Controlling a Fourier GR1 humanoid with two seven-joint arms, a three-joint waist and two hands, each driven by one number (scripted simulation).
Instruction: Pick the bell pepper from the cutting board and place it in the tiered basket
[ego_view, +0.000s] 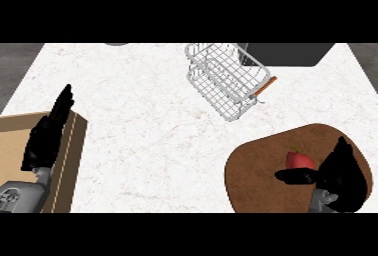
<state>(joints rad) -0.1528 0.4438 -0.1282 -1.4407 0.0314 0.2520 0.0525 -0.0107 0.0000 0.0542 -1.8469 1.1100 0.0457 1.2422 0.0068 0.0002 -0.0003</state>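
Note:
A small red bell pepper (297, 159) with a green stem lies on the dark brown rounded cutting board (258, 170) at the lower right. My right hand (341, 170) is right beside it on its right, fingers straight and pointing up, thumb stretched out just below the pepper. The hand is open and nothing is held. The white wire tiered basket (221, 80) stands tilted at the top centre of the counter, well away from the pepper. My left hand (48, 135) rests open at the left edge with its fingers up.
A wooden box (66, 165) sits at the lower left under my left hand. A dark appliance (288, 54) stands behind the basket at the top right. The white marble counter (148, 125) stretches between board and basket.

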